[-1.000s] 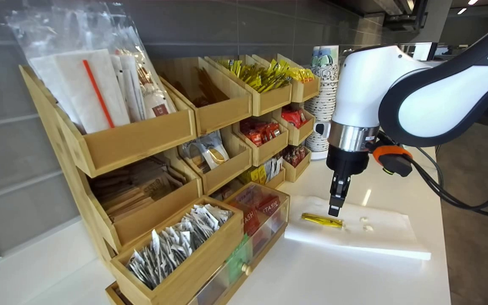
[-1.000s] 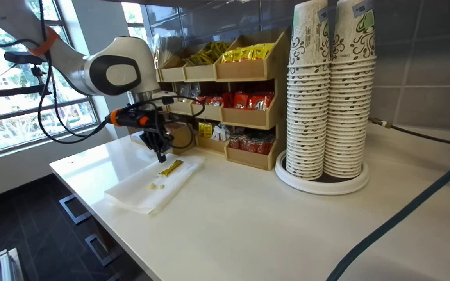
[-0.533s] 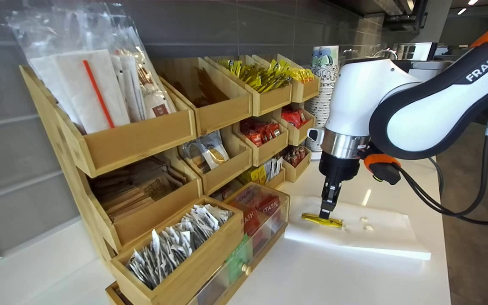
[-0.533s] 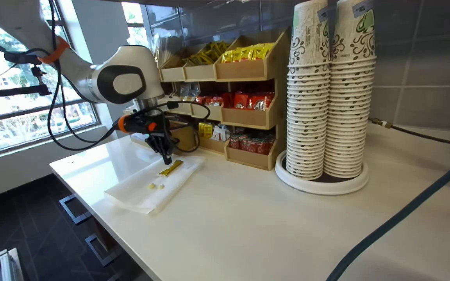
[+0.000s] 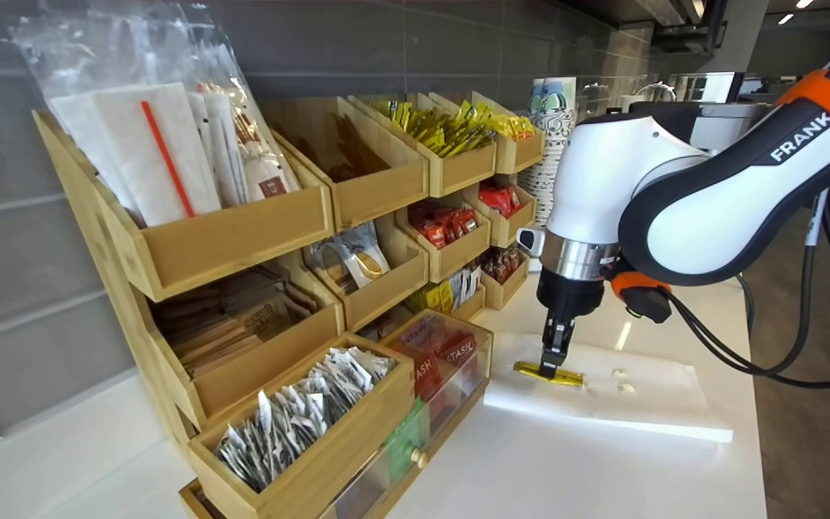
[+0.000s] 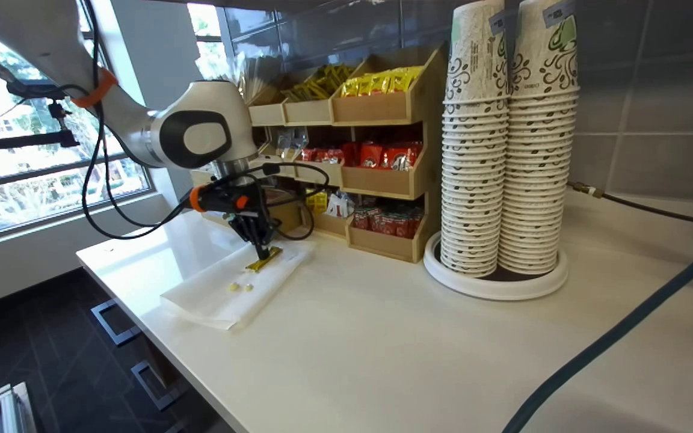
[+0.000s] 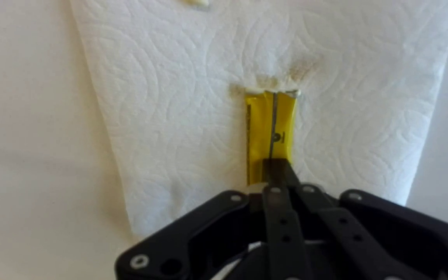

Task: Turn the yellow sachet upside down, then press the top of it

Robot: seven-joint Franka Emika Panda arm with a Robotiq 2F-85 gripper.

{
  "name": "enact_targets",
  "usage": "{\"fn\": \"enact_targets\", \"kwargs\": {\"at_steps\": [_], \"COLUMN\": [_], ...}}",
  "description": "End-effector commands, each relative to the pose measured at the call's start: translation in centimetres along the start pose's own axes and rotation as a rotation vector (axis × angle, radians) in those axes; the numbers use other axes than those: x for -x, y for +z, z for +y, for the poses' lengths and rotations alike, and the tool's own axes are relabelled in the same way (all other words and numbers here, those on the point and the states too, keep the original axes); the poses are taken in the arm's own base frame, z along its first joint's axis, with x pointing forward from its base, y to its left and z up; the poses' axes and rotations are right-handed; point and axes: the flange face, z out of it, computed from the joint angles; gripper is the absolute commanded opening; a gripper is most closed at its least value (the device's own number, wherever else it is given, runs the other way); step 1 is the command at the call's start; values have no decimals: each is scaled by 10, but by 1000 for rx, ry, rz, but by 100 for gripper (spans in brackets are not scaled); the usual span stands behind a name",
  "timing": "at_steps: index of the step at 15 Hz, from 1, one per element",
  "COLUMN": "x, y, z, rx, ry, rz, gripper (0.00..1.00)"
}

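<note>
The yellow sachet (image 5: 569,379) lies flat on a folded white paper towel (image 5: 653,411). It also shows in the wrist view (image 7: 261,128), with a dark line along its face and pale cream at its far end. My gripper (image 5: 547,370) points down with its fingertips together, at the middle of the sachet. In an exterior view it also stands over the sachet (image 6: 255,266). In the wrist view the closed gripper (image 7: 277,163) covers the sachet's near part. The tips seem to touch the sachet from above; nothing shows between them.
Two small pale blobs (image 5: 622,382) lie on the towel beside the sachet. A wooden organizer (image 5: 379,194) with sachets stands close by along the wall. A clear-fronted drawer box (image 5: 451,411) is near the towel. Tall paper cup stacks (image 6: 500,180) stand on a round white tray (image 6: 503,290).
My closed gripper has moved down and toward the organizer, from above the sachet's end near the blobs to its middle. The sachet has hardly moved.
</note>
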Motion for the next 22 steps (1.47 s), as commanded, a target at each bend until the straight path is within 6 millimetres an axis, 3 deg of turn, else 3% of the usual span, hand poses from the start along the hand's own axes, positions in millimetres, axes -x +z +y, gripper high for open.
{"fn": "enact_targets", "kwargs": {"at_steps": [1, 8, 16, 22], "x": [-5, -3, -7, 2], "y": [9, 17, -19, -19], "z": [3, 4, -1, 0], "rx": [13, 9, 40, 36], "ry": [-21, -19, -38, -40], "rz": [-5, -30, 1, -51], "gripper": [0, 0, 0, 0]}}
